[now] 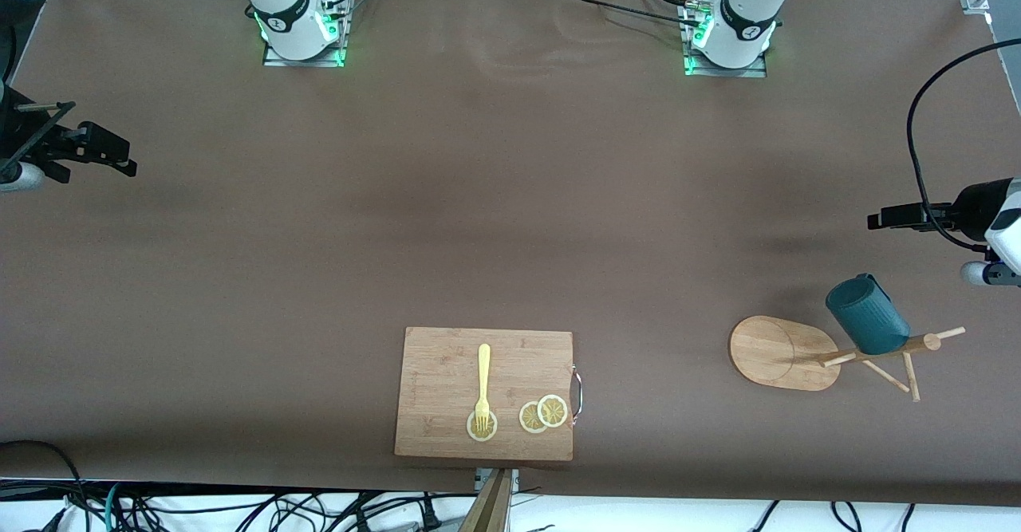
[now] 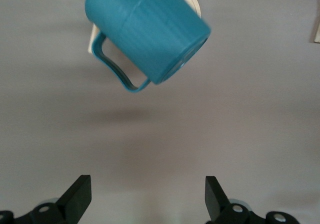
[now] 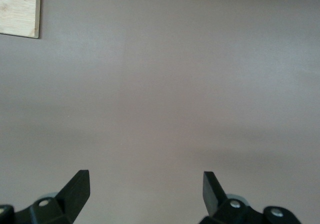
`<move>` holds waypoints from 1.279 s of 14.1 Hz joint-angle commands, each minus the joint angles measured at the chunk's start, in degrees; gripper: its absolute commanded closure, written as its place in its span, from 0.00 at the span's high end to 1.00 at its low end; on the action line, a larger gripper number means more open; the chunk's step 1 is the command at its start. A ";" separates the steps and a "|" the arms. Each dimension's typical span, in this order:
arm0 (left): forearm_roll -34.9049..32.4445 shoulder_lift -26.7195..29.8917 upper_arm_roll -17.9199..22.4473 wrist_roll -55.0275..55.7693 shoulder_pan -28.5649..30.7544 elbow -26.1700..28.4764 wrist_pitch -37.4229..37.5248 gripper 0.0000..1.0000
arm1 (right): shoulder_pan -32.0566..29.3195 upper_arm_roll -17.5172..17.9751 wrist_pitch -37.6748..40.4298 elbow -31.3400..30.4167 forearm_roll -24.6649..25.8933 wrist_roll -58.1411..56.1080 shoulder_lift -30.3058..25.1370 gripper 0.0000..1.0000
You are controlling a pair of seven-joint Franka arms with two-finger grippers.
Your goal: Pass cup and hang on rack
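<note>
- I see the cup hanging on the rack, tilted, its mouth fitted over a peg and its body up off the counter.
- The rack stands toward the left arm's end of the counter, its oval base nearer the middle and its thin pegs fanning out past the cup.
- My left claw hangs above the counter close to the cup, fingers spread wide, nothing between them; in its wrist view the cup shows apart from the fingertips.
- My right claw waits over bare counter at the right arm's end, fingers spread as well, holding nothing.
- A cutting board lies near the front camera's edge, carrying a yellow fork and lemon slices.
</note>
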State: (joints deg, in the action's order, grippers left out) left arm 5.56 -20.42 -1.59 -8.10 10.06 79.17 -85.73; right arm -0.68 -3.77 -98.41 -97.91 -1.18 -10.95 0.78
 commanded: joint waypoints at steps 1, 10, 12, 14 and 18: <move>-4.94 2.48 -1.22 0.89 -1.44 -2.61 0.30 1.00 | -0.11 0.08 0.15 0.87 -0.32 0.75 0.28 1.00; -4.94 9.26 -1.31 10.27 -5.05 -3.76 5.65 1.00 | -0.11 0.08 0.07 0.87 -0.32 0.75 0.28 1.00; -5.12 10.05 -1.83 12.76 -5.66 -3.41 5.66 1.00 | -0.11 0.08 0.15 0.87 -0.32 0.75 0.28 1.00; -5.21 10.05 -2.01 12.67 -5.67 -3.32 5.92 1.00 | -0.11 0.08 0.15 0.87 -0.32 0.75 0.28 1.00; -5.20 9.00 -2.19 12.58 -6.02 -3.85 6.54 1.00 | -0.11 0.08 0.15 0.87 -0.32 0.75 0.28 1.00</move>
State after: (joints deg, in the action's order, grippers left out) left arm 2.23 -11.28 -3.32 3.67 4.51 75.74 -80.22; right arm -0.68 -3.77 -98.45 -97.90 -1.18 -10.94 0.78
